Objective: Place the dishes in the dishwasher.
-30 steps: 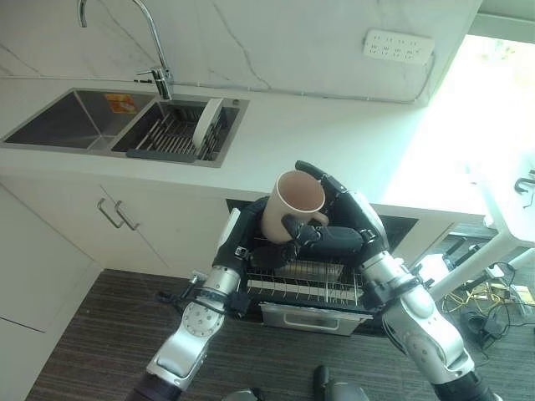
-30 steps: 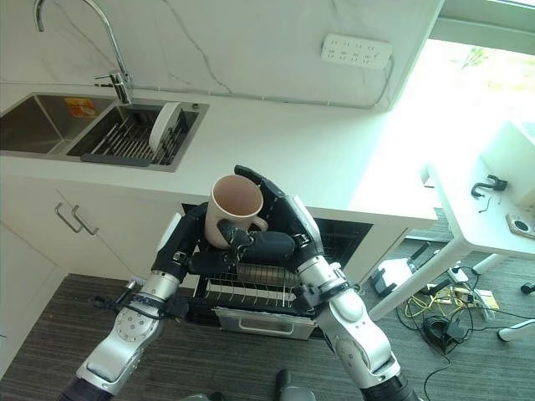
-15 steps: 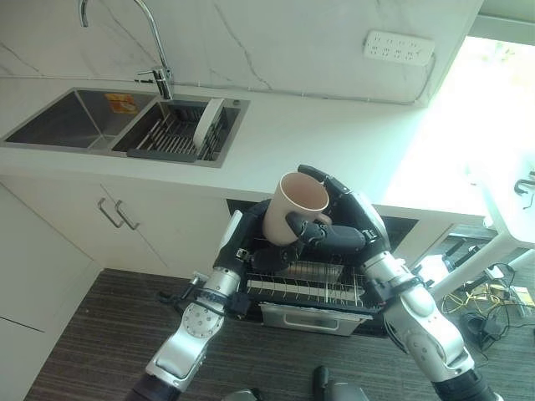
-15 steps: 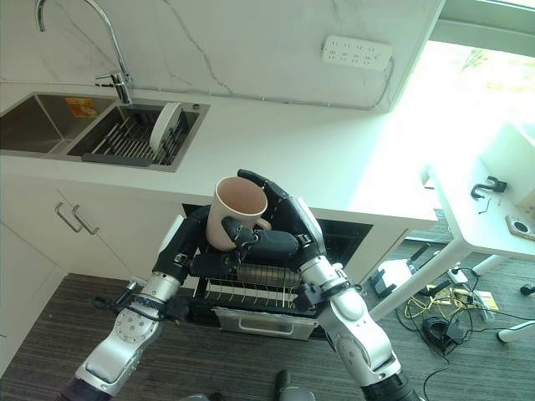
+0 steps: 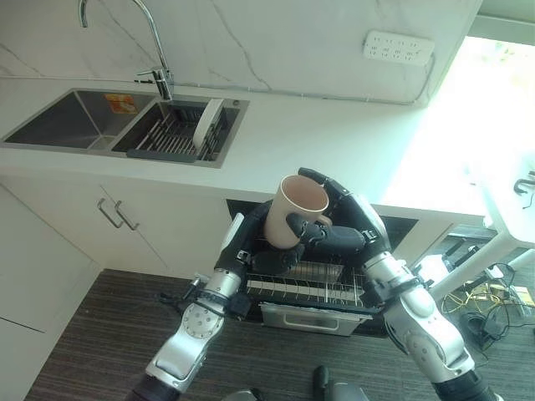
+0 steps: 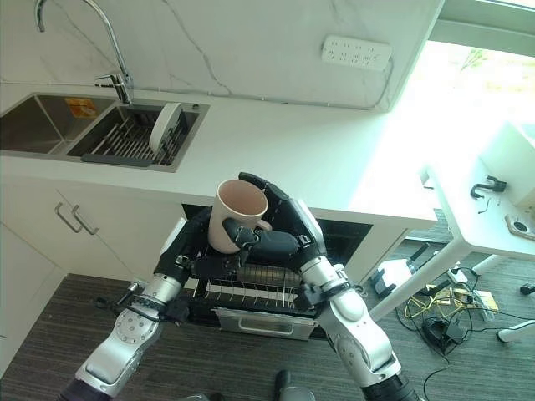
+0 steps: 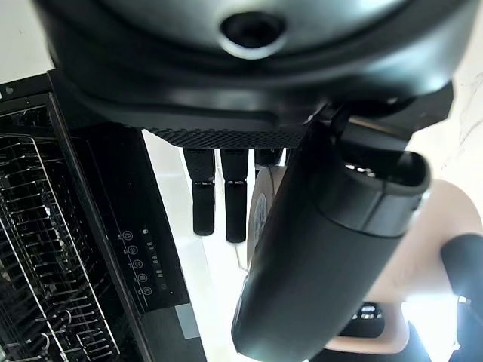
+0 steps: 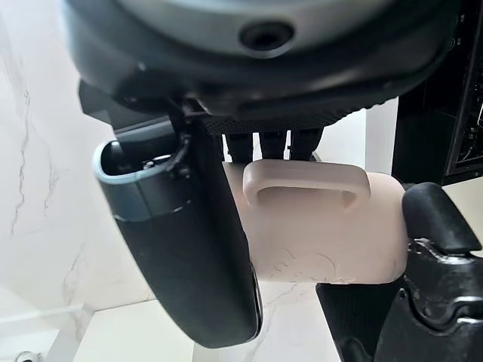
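Note:
A beige mug (image 5: 294, 210) hangs upright, mouth up, over the pulled-out dishwasher rack (image 5: 311, 282). My right hand (image 5: 344, 238) is shut on it, with fingers round the far side and the thumb across the front by the handle (image 8: 306, 183). Just below and to the left of the mug's base is my left hand (image 5: 266, 257). Its fingers (image 7: 204, 197) are half bent and reach toward the mug (image 7: 441, 245). I cannot tell whether they touch it. A white plate (image 5: 206, 123) stands on edge in the sink's drying rack.
The worktop (image 5: 334, 138) runs above the open dishwasher, with a double sink (image 5: 71, 117) and tap (image 5: 155, 50) at the left. Cabinet doors with handles (image 5: 117, 215) lie left of the dishwasher. A white table (image 5: 510, 213) and cables stand at the right.
The mug and my right hand have drifted slightly down and to the right. My left hand has shifted a little with them under the mug.

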Available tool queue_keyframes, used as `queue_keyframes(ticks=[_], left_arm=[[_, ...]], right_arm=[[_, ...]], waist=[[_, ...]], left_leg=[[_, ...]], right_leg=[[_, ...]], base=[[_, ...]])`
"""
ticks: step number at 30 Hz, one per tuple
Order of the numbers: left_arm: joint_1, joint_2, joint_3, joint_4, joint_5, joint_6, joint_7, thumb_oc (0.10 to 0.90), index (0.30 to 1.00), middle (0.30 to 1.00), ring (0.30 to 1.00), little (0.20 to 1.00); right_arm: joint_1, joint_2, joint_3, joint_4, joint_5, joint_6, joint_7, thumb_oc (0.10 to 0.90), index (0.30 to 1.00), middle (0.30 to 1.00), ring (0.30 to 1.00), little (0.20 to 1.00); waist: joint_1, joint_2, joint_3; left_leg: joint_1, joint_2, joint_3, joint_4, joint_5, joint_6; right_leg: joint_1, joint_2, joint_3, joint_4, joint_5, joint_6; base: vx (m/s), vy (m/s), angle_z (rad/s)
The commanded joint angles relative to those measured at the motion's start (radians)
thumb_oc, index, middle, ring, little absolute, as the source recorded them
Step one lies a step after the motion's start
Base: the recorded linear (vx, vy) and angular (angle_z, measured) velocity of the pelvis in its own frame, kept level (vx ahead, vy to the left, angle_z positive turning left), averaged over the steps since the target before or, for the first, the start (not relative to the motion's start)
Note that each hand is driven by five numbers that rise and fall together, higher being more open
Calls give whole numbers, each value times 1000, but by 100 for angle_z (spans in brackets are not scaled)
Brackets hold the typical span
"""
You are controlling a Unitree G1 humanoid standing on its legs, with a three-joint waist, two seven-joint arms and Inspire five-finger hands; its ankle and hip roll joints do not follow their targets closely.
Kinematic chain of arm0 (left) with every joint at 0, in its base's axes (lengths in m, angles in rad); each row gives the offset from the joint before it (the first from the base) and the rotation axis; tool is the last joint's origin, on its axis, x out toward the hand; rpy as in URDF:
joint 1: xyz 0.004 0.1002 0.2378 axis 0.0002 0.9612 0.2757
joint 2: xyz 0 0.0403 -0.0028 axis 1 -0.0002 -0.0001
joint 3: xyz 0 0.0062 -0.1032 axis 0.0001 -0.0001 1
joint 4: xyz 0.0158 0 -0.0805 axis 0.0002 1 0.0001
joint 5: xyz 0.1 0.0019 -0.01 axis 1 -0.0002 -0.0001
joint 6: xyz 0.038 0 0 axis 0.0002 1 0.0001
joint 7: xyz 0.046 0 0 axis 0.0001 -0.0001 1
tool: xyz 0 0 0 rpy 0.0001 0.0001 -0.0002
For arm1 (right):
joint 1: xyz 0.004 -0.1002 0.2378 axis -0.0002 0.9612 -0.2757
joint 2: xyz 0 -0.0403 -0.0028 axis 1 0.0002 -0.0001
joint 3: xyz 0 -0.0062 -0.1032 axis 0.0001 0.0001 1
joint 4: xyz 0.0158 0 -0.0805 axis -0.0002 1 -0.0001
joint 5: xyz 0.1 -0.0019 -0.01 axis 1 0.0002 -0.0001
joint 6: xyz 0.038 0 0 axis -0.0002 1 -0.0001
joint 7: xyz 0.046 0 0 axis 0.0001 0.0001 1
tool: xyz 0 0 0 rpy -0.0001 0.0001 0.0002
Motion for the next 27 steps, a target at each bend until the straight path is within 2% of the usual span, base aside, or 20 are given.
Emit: queue_keyframes(ticks=[1,18,25,27], left_arm=[[-49,-26,54,-63,-29,-69,31,800,900,900,900,900],[74,-40,257,13,-118,-79,113,800,900,900,900,900],[78,-38,312,-2,-153,-147,31,800,900,900,900,900],[70,-22,320,-16,-134,-143,-34,800,900,900,900,900]], right_arm=[[-55,31,-100,-92,-10,-149,-6,400,300,300,300,300],[13,31,-247,-82,-3,-206,-24,400,300,300,300,300],[38,41,-291,-65,23,-209,-24,400,300,300,300,300],[51,49,-302,-54,60,-199,-19,400,300,300,300,300]], waist=[[7,9,-55],[6,10,-56],[-5,11,-58],[-11,13,-58]], left_leg=[[46,65,-43,-15,-84,-25],[49,71,-42,-15,-78,-29],[48,73,-42,-15,-75,-31],[49,74,-39,-15,-75,-32]], right_leg=[[91,-57,-1,73,-174,93],[95,-53,-4,73,-178,85],[93,-51,1,73,-177,83],[91,-50,4,73,-178,84]], base=[[0,0,0],[0,0,0],[0,0,0],[0,0,0]])
